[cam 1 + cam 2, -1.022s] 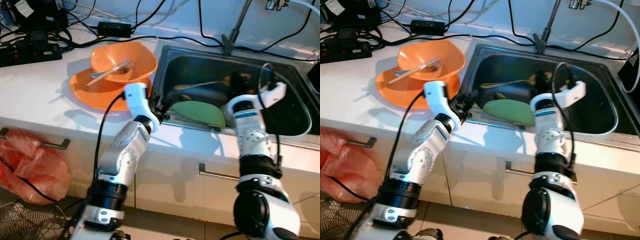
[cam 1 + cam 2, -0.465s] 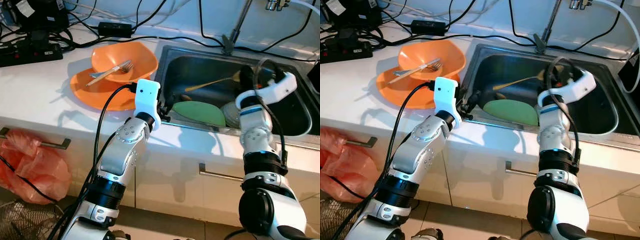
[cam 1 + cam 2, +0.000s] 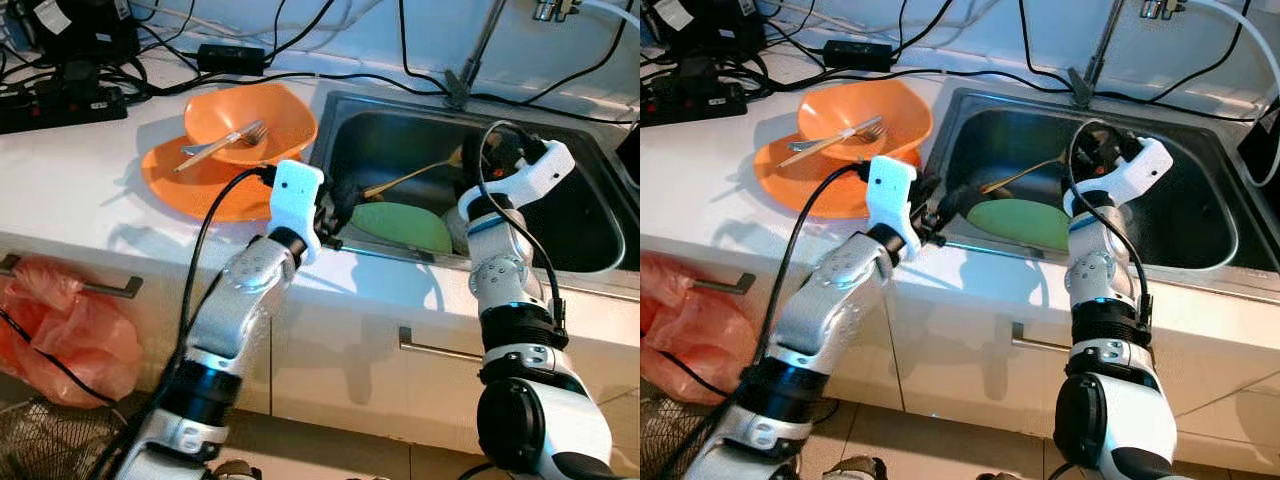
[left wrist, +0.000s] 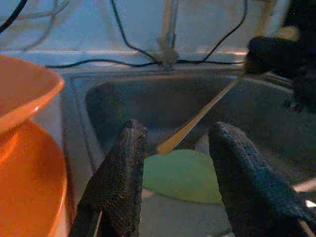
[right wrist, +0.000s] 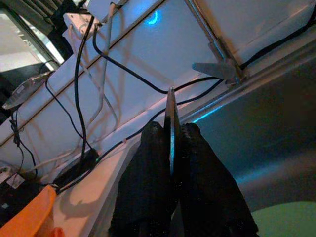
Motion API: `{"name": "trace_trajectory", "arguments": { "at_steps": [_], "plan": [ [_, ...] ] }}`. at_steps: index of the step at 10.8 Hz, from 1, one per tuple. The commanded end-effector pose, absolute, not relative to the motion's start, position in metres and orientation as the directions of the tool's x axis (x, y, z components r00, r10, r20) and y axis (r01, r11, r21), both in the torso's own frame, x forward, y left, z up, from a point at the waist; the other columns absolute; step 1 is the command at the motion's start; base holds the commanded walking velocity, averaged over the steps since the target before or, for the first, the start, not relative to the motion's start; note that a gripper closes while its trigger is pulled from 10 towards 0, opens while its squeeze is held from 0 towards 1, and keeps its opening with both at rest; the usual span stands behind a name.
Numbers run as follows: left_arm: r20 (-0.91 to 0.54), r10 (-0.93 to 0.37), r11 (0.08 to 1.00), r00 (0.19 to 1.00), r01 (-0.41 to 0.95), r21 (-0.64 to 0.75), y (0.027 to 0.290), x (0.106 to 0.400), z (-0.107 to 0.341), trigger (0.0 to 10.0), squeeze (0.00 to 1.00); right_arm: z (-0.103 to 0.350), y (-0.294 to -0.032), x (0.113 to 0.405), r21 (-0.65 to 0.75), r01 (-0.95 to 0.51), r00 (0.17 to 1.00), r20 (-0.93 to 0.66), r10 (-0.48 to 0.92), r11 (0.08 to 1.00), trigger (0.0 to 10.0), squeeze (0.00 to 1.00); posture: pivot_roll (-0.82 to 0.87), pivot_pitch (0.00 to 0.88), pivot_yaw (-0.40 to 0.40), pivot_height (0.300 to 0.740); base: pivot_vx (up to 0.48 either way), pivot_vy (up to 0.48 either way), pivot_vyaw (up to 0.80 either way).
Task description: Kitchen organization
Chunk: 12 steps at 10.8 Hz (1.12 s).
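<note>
A long gold-coloured utensil slants above the steel sink. My right gripper is shut on its upper end, and its thin edge shows pinched between the black fingers. The free end points toward my left gripper, which stands open at the sink's left rim. A green plate lies in the sink below. An orange bowl holding a fork sits on an orange plate on the counter, left of the sink.
A faucet stem rises behind the sink. Black cables and a power strip crowd the back of the white counter. A pale dish lies beside the green plate. A red plastic bag hangs by the cabinet below.
My right gripper still holds the gold utensil above the sink and has only turned somewhat. The left wrist has turned, its fingers now over the sink's left rim.
</note>
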State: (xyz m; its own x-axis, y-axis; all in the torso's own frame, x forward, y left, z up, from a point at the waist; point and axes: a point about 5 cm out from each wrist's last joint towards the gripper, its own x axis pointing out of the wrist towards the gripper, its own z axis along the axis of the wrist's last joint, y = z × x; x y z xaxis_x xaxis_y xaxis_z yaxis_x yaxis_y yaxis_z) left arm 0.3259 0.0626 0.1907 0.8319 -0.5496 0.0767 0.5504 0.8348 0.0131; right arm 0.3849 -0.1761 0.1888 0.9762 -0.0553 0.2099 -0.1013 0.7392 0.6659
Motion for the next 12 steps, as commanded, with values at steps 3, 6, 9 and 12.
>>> {"name": "trace_trajectory", "arguments": {
  "at_steps": [3,6,9,12],
  "plan": [
    [0.093,-0.589,0.808,0.803,0.589,0.031,0.063,0.322,0.193,10.0,0.0,0.185,-0.176,0.386,0.629,-0.088,0.982,0.186,-0.04,0.772,10.0,0.0,0.13,0.068,-0.083,0.74,0.0,0.0,0.0],
    [0.054,-0.632,0.775,0.773,0.629,0.063,0.065,0.318,0.188,10.0,0.0,0.178,-0.167,0.386,0.567,-0.095,0.988,0.153,0.009,0.818,10.0,0.0,0.13,0.06,-0.084,0.74,0.0,0.0,0.0],
    [-0.038,-0.652,0.754,0.757,0.653,0.074,0.072,0.314,0.176,10.0,0.0,0.177,-0.154,0.387,0.475,-0.138,0.985,0.156,0.071,0.869,10.0,0.0,0.14,0.052,-0.082,0.74,0.0,0.0,0.0],
    [-0.066,-0.669,0.736,0.74,0.672,0.078,0.071,0.311,0.172,10.0,0.0,0.17,-0.146,0.386,0.439,-0.152,0.986,0.132,0.104,0.886,10.0,0.0,0.14,0.045,-0.081,0.74,0.0,0.0,0.0]
  ]
}}
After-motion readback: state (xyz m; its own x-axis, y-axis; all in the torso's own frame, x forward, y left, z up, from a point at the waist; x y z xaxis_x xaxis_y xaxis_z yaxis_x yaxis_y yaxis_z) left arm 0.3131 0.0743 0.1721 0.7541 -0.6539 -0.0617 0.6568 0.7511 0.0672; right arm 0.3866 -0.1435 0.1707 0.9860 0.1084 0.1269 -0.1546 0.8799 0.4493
